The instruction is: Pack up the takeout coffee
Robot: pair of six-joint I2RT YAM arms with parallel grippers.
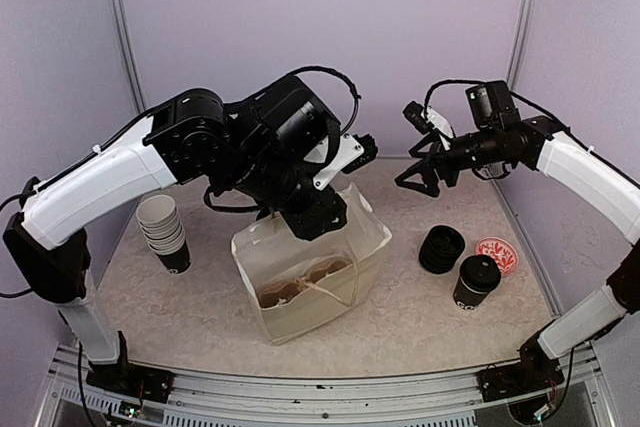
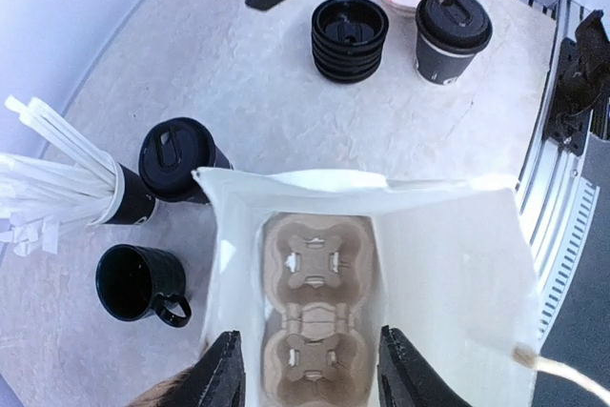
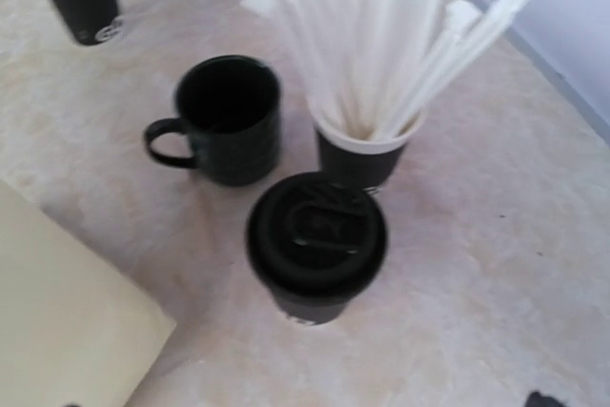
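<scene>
While your left gripper (image 2: 310, 374) hovers half-spread, empty, over the white paper bag (image 1: 372, 247), your right gripper (image 1: 425, 172) gapes wide, empty, above the lidded black paper takeout cup (image 3: 316, 245), mid-frame in the right wrist view; the pick is pending. Descend squarely; then close.

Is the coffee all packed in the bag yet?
Not yet. The cardboard tray sits in the open bag, slots empty. The right gripper is open, holding nothing, pointing at one lidded cup. That cup and the other lidded cup both stand on the table.

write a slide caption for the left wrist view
The left hand hovers over the open white bag and its empty cup carrier; two lidded cups stand nearby
</scene>
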